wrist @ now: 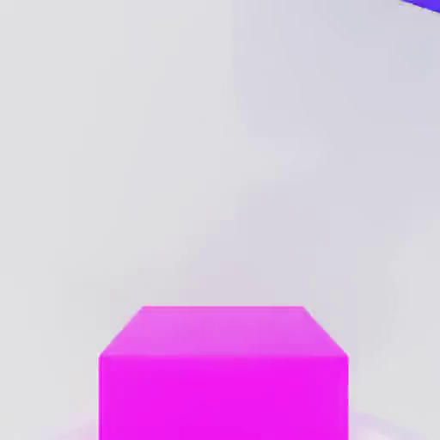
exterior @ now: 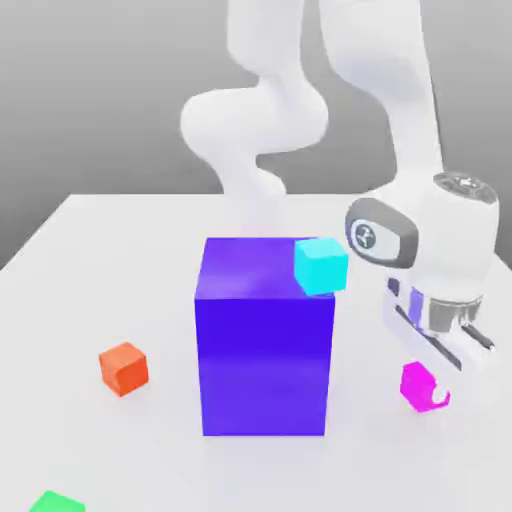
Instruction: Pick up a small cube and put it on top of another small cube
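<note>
A: Where is the magenta cube [exterior: 418, 384]?

B: It sits on the white table [exterior: 90, 290], toward the edge at the exterior view's right, well apart from the big blue-violet block [exterior: 264, 350] in the middle. In the hand view the magenta cube [wrist: 223, 374] lies close under the camera, its top face and one side showing.

A: And the gripper [exterior: 440, 385]?

B: It hangs directly over that cube, its white fingertip overlapping the cube's side at the exterior view's right. Whether the jaws are apart or pressed on the cube, I cannot tell.

A: The green cube [exterior: 55, 502]?

B: Near the table's front edge, at the corner on the exterior view's left, cut off by the picture's border. It is far from the magenta one, with the blue-violet block between them.

A: Anything else on the table?

B: A cyan cube [exterior: 321, 265] appears at the block's upper corner on the exterior view's right; whether it touches the block I cannot tell. An orange-red cube [exterior: 124, 368] lies on the table, near the block on the exterior view's left.
</note>
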You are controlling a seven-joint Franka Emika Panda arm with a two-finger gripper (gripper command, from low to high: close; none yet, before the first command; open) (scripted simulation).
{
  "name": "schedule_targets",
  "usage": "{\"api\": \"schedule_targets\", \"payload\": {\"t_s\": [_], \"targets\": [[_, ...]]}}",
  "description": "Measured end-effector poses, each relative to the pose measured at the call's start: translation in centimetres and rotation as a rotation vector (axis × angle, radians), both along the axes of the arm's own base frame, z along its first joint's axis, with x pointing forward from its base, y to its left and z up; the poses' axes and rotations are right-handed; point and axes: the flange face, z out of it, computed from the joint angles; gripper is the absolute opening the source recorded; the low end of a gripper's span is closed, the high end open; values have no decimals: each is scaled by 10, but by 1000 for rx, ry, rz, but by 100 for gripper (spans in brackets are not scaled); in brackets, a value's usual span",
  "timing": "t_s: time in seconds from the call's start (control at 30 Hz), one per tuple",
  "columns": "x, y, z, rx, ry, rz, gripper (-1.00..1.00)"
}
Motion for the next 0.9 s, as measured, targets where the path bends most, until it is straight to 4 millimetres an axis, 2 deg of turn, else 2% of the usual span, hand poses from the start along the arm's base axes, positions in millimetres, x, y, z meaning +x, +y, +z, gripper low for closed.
{"api": "schedule_targets", "payload": {"t_s": [0.1, 0.47, 0.7, 0.9], "targets": [[3, -2, 19, 11, -1, 14, -100], [70, -22, 103, 147, -119, 238, -100], [111, -61, 141, 198, -187, 358, -100], [141, -103, 159, 219, -231, 457, -100]]}}
